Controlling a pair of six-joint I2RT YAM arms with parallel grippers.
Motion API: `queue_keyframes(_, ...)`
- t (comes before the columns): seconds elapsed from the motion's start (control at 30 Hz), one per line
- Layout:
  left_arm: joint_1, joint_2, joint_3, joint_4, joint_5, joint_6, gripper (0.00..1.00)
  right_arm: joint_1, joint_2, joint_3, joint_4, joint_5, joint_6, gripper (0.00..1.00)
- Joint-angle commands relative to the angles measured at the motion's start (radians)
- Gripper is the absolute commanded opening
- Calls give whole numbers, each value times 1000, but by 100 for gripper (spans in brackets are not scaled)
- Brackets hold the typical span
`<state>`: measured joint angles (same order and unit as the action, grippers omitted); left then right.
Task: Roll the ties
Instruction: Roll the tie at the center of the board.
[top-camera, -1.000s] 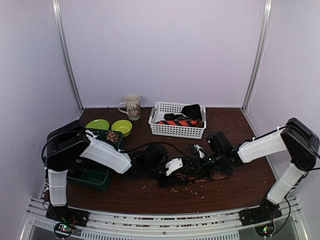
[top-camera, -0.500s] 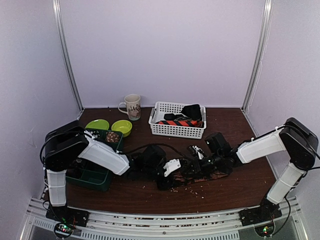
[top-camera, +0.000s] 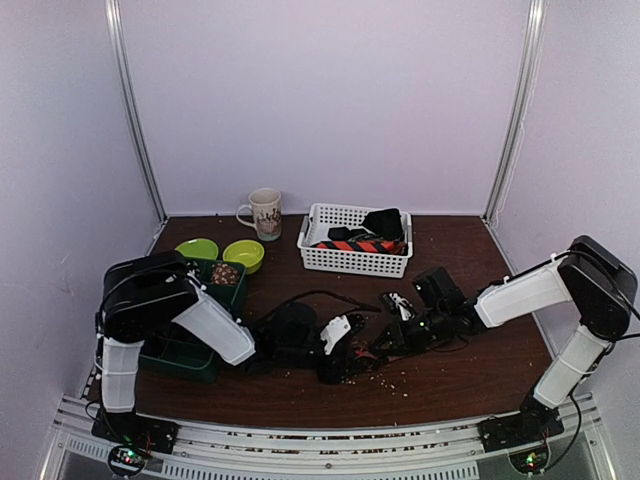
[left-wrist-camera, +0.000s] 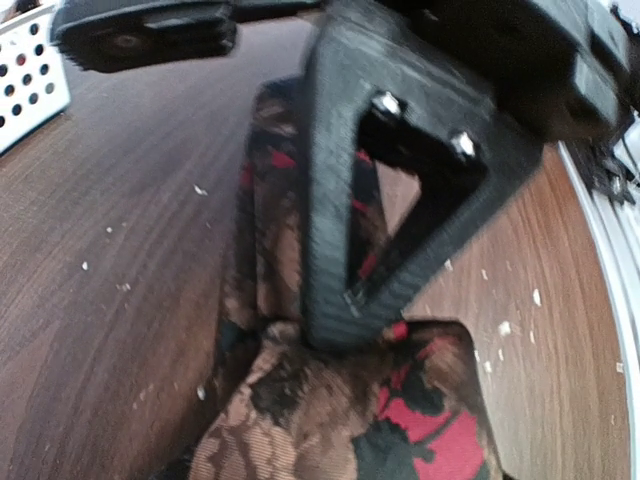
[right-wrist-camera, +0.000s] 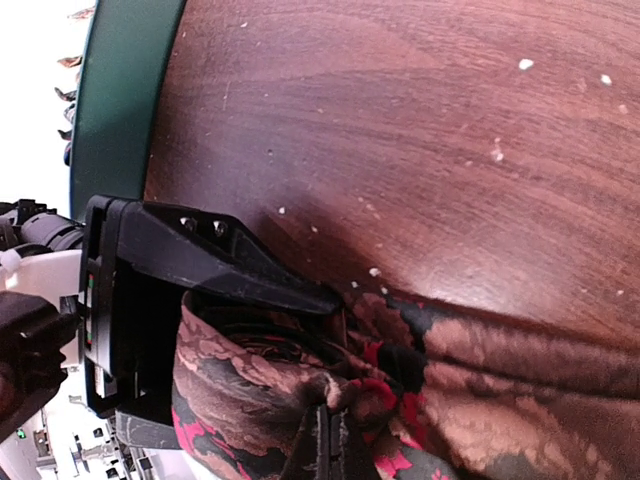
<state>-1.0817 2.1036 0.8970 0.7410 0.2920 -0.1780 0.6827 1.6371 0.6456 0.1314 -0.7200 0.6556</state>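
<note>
The left arm (top-camera: 215, 325) lay low from the lower left of the top view, reaching toward the centre. The right arm (top-camera: 525, 290) stretched in from the right, its wrist down near the dark wooden surface (top-camera: 480, 375). The left end effector (top-camera: 342, 348) had one black triangular finger against a loose coil of the brown fabric necktie patterned in red and black (top-camera: 368, 358); how far it was spread could not be told. The right end effector (right-wrist-camera: 325, 445) was pinched together on a fold of that necktie. The necktie lay bunched at centre frame between both, its long axis running left to right.
</note>
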Motion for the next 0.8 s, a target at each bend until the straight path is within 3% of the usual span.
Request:
queue_keyframes(0.0,-19,78,34,137,-22,-110,52,-2,3,-29,-42,50,-16,0)
queue_keyframes(0.13,-31,74,34,25,-58,-29,25,-8,-15,-26,-61,44,-25,0)
queue_keyframes(0.23,-50,40,53,-171,-129,87,16,-35,-50,-24,-75,24,-14,3)
queue_keyframes(0.33,-63,15,86,-332,-192,170,14,-53,-93,-24,-57,-2,23,18)
queue_keyframes(0.4,-67,13,125,-435,-208,198,14,-53,-115,-22,-39,-27,57,34)
queue_keyframes(0.53,-79,24,162,-516,-223,217,14,-51,-135,-24,-10,-66,105,55)
queue_keyframes(0.77,-81,48,207,-576,-231,216,16,-22,-99,-28,-38,-76,90,56)
